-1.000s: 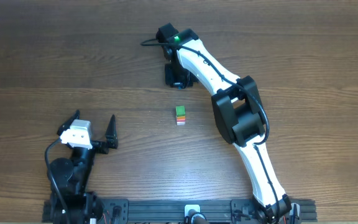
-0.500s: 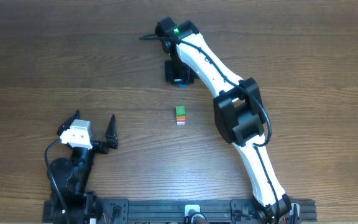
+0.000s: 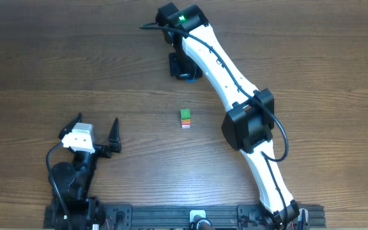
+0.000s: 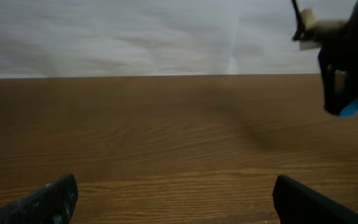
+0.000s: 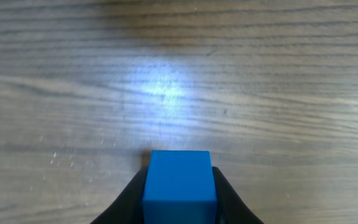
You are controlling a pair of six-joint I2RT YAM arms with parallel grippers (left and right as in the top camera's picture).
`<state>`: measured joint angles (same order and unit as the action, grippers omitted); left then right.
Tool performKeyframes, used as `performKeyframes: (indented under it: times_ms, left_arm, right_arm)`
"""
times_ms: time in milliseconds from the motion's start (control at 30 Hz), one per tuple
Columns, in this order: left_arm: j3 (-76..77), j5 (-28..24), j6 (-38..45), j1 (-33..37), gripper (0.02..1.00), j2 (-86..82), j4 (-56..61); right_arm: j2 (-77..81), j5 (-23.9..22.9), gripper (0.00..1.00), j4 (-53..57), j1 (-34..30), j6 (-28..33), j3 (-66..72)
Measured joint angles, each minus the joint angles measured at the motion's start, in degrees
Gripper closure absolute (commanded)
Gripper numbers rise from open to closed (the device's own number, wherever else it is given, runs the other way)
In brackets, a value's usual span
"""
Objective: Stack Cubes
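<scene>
Two hands: the right hand [image 5: 179, 193] grips a blue cube [image 5: 179, 174] over the table [image 5: 260, 74]; the left hand [image 3: 96, 124] rests open.

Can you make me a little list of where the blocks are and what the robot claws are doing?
Blue block: squeezed in the right claw, up off the table
Tower: green block on top, a reddish one under it, mid-table
Left claw: open, holding nothing, near its base
Left to do: put the blue block on the tower

no readable text, labels or numbers
</scene>
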<state>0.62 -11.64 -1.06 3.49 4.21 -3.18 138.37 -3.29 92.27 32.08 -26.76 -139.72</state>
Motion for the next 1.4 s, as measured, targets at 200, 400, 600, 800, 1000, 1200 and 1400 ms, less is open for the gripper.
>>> performKeyframes:
  times_ms: [200, 400, 600, 800, 1000, 1200, 1400]
  left_arm:
    - [0.0, 0.0, 0.0, 0.0, 0.02, 0.0, 0.0]
    - [0.0, 0.0, 0.0, 0.0, 0.018, 0.0, 0.0]
    - [0.0, 0.0, 0.0, 0.0, 0.02, 0.0, 0.0]
    - [0.0, 0.0, 0.0, 0.0, 0.018, 0.0, 0.0]
    - [0.0, 0.0, 0.0, 0.0, 0.018, 0.0, 0.0]
    - [0.0, 0.0, 0.0, 0.0, 0.018, 0.0, 0.0]
    - [0.0, 0.0, 0.0, 0.0, 0.018, 0.0, 0.0]
  right_arm:
    - [-7.3, -2.0, 0.798, 3.7, 3.2, -0.5, 0.0]
    - [-14.2, -2.8, 0.807, 4.7, 6.0, -1.8, 0.2]
    - [-20.0, -3.0, 0.803, 2.3, 7.1, -4.0, 10.6]
    - [-30.1, -2.7, 0.801, -9.3, 7.3, -6.1, 31.4]
    - [-36.7, -0.4, 0.792, -16.9, 7.5, -6.8, 44.3]
    - [-36.5, 1.4, 0.785, -19.8, 7.8, -4.7, 47.3]
    - [-35.7, 2.4, 0.785, -19.7, 8.1, -2.8, 47.3]
